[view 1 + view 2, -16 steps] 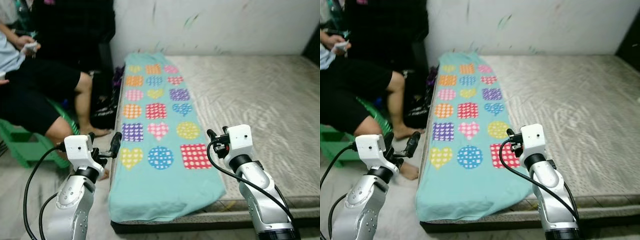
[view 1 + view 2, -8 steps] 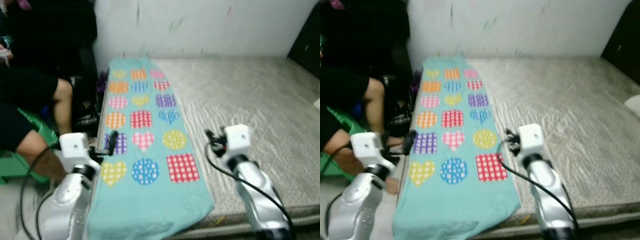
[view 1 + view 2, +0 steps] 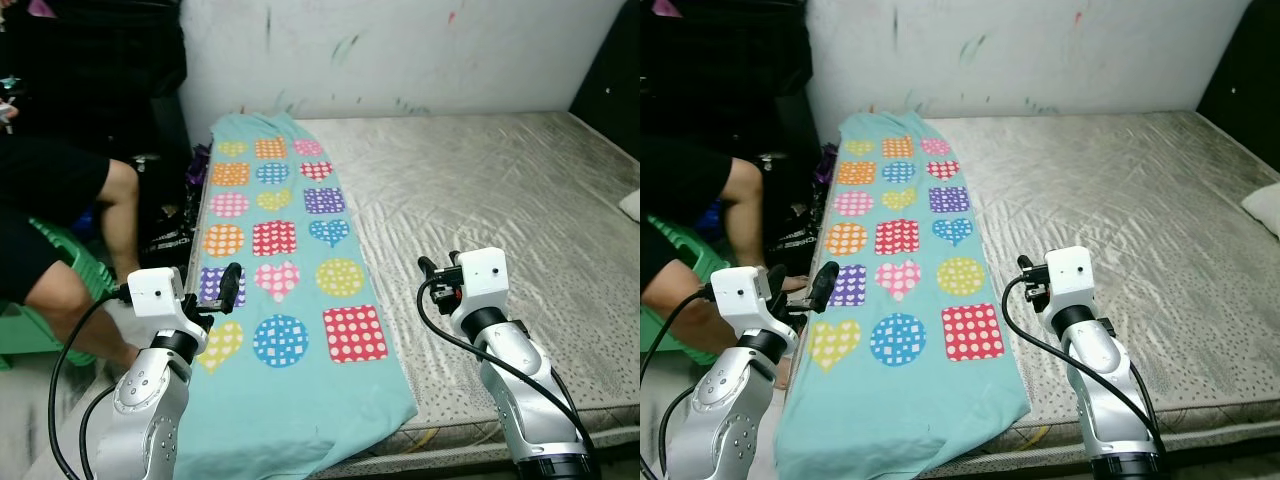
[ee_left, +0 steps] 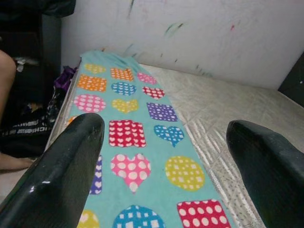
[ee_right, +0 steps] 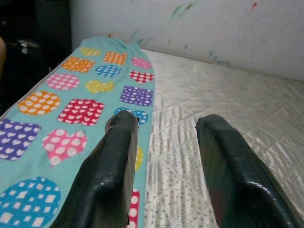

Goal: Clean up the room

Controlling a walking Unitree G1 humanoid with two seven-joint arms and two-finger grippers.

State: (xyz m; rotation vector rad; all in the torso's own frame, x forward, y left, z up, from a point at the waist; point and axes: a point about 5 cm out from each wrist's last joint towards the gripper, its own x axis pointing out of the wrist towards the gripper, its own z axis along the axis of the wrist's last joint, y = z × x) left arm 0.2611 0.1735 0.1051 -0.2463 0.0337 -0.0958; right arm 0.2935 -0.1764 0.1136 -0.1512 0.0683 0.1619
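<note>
**Robot squared to the bed, blanket unhandled**

Since a second ago the head camera has swung rightward: the whole scene sits further left, more bare mattress and a pale pillow corner (image 3: 1264,208) have come into sight, and the blanket itself has not moved on the bed. The left gripper (image 3: 226,290) is held forward over the blanket's near left edge; its fingers (image 4: 61,161) stand wide apart and hold nothing. The right gripper (image 3: 438,275) hovers above the bare mattress (image 3: 500,200), just right of the blanket, with its fingers (image 5: 109,175) a moderate gap apart, also empty. Both arms are raised level and forward, a posture that reads as readiness to reach down for the cloth rather than a grasp in progress.

The blanket (image 3: 290,260) is the likely object of the tidying. It lies flat and lengthwise along the mattress's left side, from the marked wall (image 3: 400,50) to the near edge, where its end hangs over. It is thin teal fabric printed with rows of dotted hearts, circles and squares in many colours, and shows few wrinkles. A seated person's leg (image 3: 110,215) is just left of the bed, beside a green stool (image 3: 30,320).
</note>
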